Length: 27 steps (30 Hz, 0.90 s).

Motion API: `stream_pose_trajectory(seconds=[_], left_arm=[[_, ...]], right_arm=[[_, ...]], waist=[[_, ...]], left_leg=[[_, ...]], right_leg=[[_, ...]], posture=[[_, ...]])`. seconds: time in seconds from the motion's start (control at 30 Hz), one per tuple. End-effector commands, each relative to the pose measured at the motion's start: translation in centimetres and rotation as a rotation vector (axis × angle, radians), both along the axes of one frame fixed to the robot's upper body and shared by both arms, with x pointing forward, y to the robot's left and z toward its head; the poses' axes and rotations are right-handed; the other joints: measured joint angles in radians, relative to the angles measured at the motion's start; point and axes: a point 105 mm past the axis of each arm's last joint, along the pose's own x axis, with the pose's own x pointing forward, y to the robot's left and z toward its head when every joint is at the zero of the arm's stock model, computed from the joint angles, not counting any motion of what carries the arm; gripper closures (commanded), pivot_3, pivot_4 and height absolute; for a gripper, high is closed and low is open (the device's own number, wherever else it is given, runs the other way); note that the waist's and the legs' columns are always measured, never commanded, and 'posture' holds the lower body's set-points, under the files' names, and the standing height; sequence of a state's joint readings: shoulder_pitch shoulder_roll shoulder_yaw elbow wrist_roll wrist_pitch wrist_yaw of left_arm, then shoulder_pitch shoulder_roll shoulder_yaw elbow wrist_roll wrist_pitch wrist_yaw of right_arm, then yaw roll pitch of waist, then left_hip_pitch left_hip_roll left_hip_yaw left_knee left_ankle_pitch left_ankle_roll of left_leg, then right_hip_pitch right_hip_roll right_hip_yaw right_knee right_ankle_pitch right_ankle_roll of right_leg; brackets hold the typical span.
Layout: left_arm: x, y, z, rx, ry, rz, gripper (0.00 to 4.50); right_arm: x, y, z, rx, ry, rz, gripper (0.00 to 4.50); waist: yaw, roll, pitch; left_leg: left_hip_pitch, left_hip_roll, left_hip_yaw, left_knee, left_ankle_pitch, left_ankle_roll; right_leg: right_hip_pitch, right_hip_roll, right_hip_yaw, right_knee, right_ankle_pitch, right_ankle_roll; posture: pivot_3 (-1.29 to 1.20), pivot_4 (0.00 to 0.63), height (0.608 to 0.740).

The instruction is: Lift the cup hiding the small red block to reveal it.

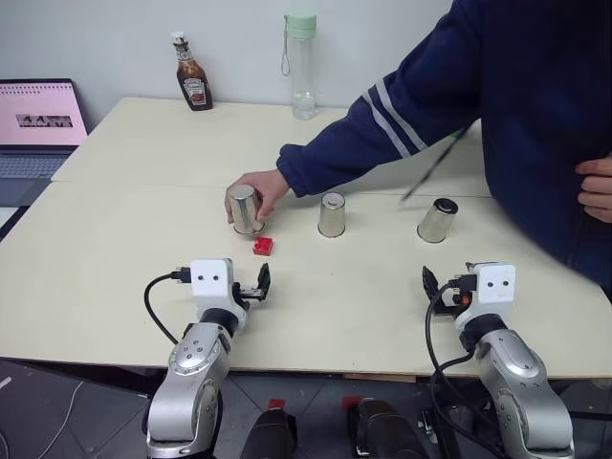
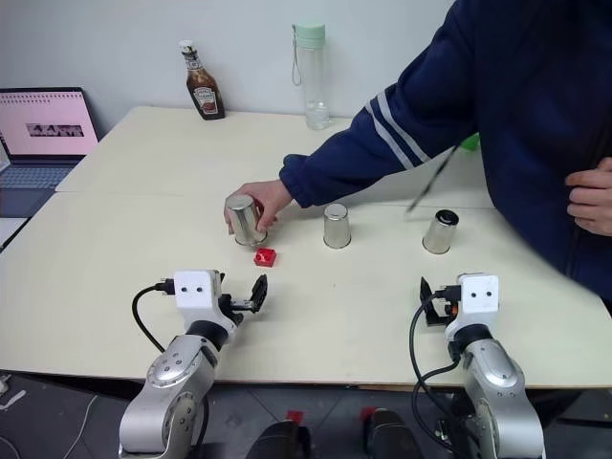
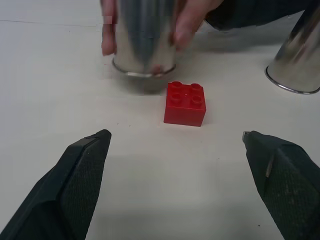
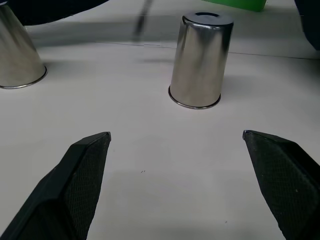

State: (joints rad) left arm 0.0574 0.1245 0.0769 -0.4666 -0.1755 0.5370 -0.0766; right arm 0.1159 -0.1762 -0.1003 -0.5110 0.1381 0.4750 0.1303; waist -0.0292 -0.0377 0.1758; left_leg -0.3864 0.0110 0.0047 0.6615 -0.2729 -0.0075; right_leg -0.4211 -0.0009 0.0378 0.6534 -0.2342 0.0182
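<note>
The small red block [image 1: 263,246] lies bare on the table [image 1: 115,249], just in front of the left cup [image 1: 246,209], which a person's hand [image 1: 260,194] grips and tilts (its rim lifted off the surface). The middle cup [image 1: 332,214] and the right cup [image 1: 438,220] stand upside down further right. The left gripper [image 3: 175,150] faces the block with fingers spread wide, holding nothing; the right gripper [image 4: 175,150], equally wide and empty, faces the right cup.
</note>
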Motion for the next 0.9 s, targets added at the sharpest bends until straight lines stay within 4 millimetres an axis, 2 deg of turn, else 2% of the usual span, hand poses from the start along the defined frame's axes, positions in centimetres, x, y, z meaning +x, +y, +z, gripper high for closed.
stream_pose_trajectory(seconds=[0.03, 0.9], left_arm=[[0.08, -0.05, 1.23, 0.007, -0.049, 0.000, 0.01], [0.72, -0.41, 1.40, 0.014, -0.057, -0.018, 0.01]], right_arm=[[-0.05, -0.40, 1.60, -0.007, -0.072, -0.008, 0.00], [0.03, -0.86, 1.74, -0.014, -0.082, -0.027, 0.00]], waist=[[0.000, 0.000, 0.000], [0.000, 0.000, 0.000]], left_leg=[[0.000, 0.000, 0.000, 0.000, 0.000, 0.000], [0.000, 0.000, 0.000, 0.000, 0.000, 0.000]], right_leg=[[0.000, 0.000, 0.000, 0.000, 0.000, 0.000], [0.000, 0.000, 0.000, 0.000, 0.000, 0.000]], posture=[[0.00, 0.150, 0.740], [0.00, 0.150, 0.740]])
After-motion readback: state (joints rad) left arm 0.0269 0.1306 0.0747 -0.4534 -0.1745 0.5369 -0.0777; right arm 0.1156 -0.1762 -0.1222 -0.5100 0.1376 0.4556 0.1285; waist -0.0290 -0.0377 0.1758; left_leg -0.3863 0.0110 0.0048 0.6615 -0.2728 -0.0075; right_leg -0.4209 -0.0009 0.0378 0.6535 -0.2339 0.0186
